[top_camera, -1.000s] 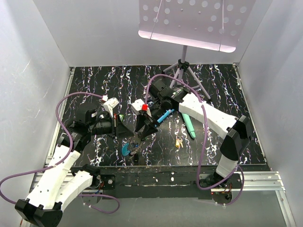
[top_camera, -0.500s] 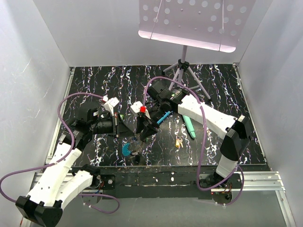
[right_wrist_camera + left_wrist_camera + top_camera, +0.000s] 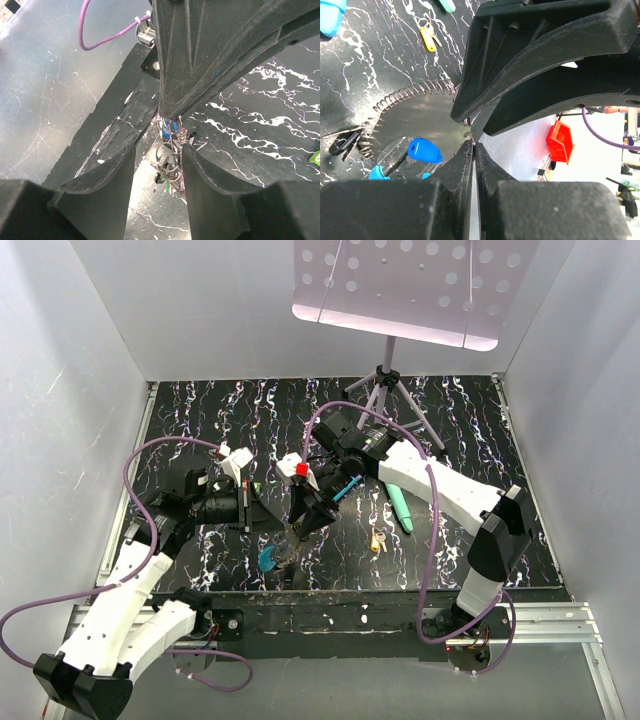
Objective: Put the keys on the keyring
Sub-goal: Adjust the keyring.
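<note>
The keyring [image 3: 282,554], a grey coiled loop with a blue section, hangs from my left gripper above the table's front part. In the left wrist view its coil [image 3: 410,96] curves past a blue key head [image 3: 424,150]. My left gripper [image 3: 278,528] is shut on a thin wire of the keyring [image 3: 472,144]. My right gripper [image 3: 303,523] points down at the same spot. It is open, with the tangled ring wire [image 3: 172,155] between its fingers [image 3: 210,190]. A yellow key [image 3: 377,540] lies alone to the right; it also shows in the left wrist view [image 3: 427,37]. A green bit [image 3: 166,187] shows in the tangle.
A teal stick [image 3: 400,506] and a blue stick [image 3: 345,485] lie right of the grippers. A tripod stand [image 3: 385,390] with a perforated white panel [image 3: 410,285] stands at the back. White walls enclose the table. The two grippers are almost touching.
My right gripper has stayed almost still over the keyring. My left gripper has not moved. The keyring has barely moved.
</note>
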You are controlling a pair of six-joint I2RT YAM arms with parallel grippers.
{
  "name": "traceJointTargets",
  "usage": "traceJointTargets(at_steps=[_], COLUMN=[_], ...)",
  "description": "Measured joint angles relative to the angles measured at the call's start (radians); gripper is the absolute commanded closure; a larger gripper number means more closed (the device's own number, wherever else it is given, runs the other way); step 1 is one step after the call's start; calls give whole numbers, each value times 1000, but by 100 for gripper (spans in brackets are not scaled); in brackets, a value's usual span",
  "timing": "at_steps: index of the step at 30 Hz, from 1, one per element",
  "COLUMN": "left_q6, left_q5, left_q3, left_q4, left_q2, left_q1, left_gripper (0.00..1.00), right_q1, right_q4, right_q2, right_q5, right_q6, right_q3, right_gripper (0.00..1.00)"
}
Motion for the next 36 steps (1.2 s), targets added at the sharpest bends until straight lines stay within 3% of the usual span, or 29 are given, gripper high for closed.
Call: traceJointTargets(at_steps=[11, 17, 24, 36], left_q6=[-19, -41, -77, -119], left_q5=[12, 11, -1, -1], left_q3=[0, -20, -35, -48], left_q4=[-6, 13, 39, 79], left_q2=[10, 4, -8, -12], left_q1=[-1, -1, -1, -2], left_gripper=[100, 100, 100, 100], right_q1=[-70, -100, -105, -105], right_q4=[2, 77, 189, 241], right_q2=[-49, -104, -158, -159], right_q5=[-23, -29, -66, -72], right_q6=[94, 296, 507, 562], right_q3=[1, -11, -144, -164], right_gripper=[48, 52, 57, 53])
